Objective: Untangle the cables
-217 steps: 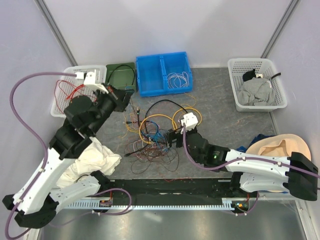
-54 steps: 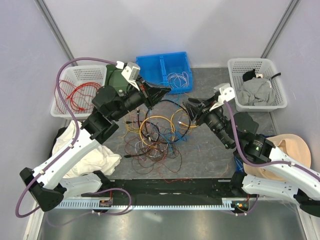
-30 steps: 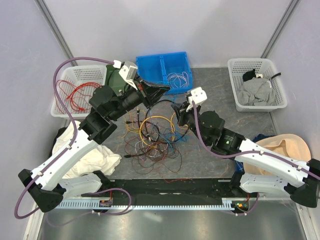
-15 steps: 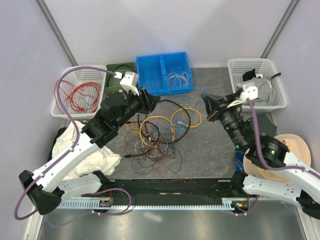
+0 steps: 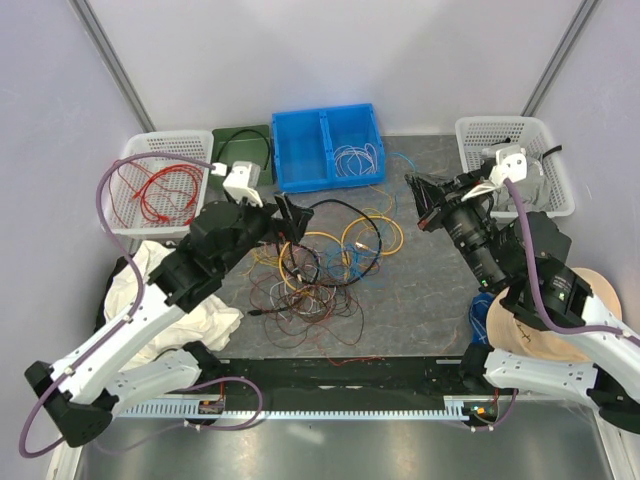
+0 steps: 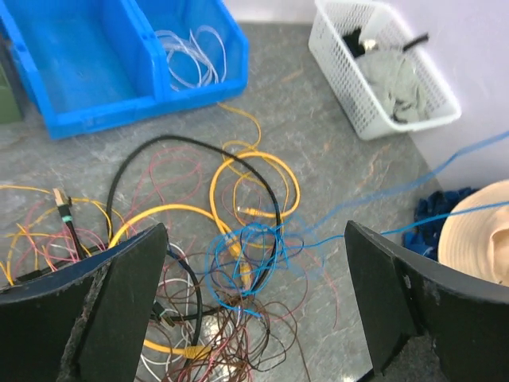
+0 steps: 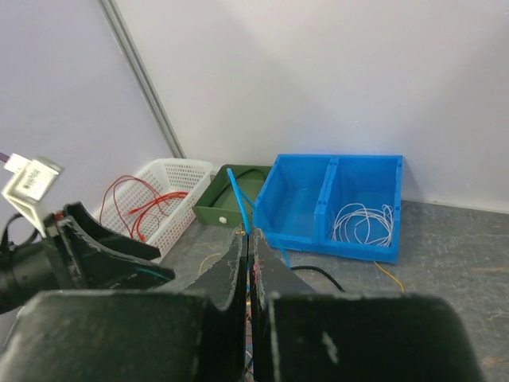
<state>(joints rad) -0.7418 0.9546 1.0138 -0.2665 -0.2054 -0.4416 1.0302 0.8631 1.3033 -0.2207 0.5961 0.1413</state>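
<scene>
L pincer [image 6: 254, 239] released, wide above cables [image 5: 318, 272]; R pincer [image 7: 248, 243] clenched on blue strand [image 7: 237, 195].

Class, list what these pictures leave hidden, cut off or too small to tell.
Right wrist view: the shut right claw hides most of the cables beneath it.
Left wrist view: the bottom edge and the fingers of the open left claw cut off the heap's near part.
Top view: thin strands too fine to trace.

Bright, even overhead light.
Shadows are soft; the dark fingers [image 6: 103, 318] look blurry close to both wrist cameras.
</scene>
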